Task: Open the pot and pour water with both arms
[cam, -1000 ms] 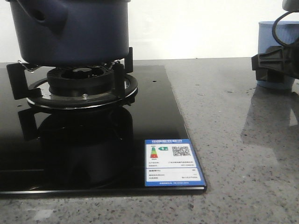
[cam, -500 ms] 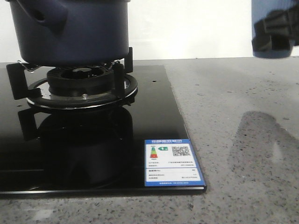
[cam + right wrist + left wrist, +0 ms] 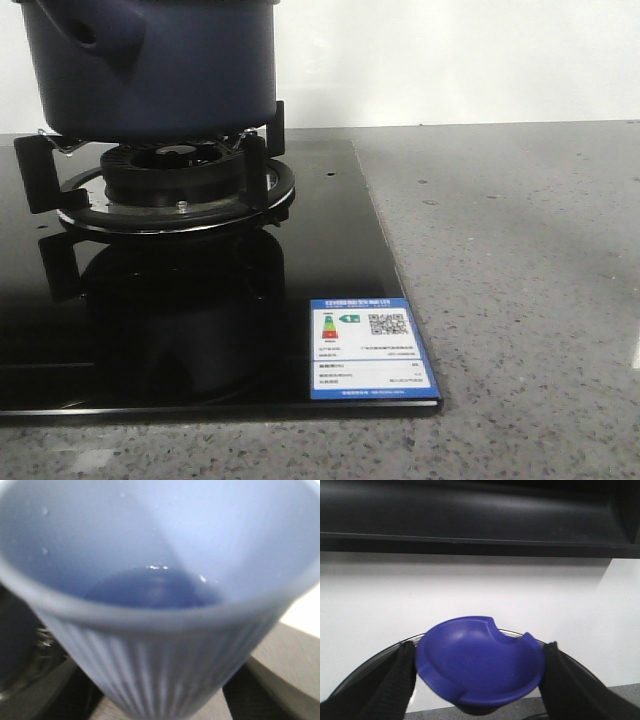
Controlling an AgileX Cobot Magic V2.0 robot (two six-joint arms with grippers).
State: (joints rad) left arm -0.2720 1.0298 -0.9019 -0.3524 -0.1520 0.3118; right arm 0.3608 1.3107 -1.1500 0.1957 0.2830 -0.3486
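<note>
The pot (image 3: 150, 65) sits on the burner (image 3: 175, 185), its top cut off. Left pincer (image 3: 479, 680) grips a blue knob (image 3: 480, 667), right pincer (image 3: 160, 700) clasps the ribbed cup (image 3: 155, 630); fingertips mostly hidden.

Front camera sits low, near the stove (image 3: 180, 300) — wrist cameras closer.

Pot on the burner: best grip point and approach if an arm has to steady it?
Probably the tapered handle stub on the pot, approached from its front-left: it juts out from the smooth round wall, which gives the jaws little to pinch.
</note>
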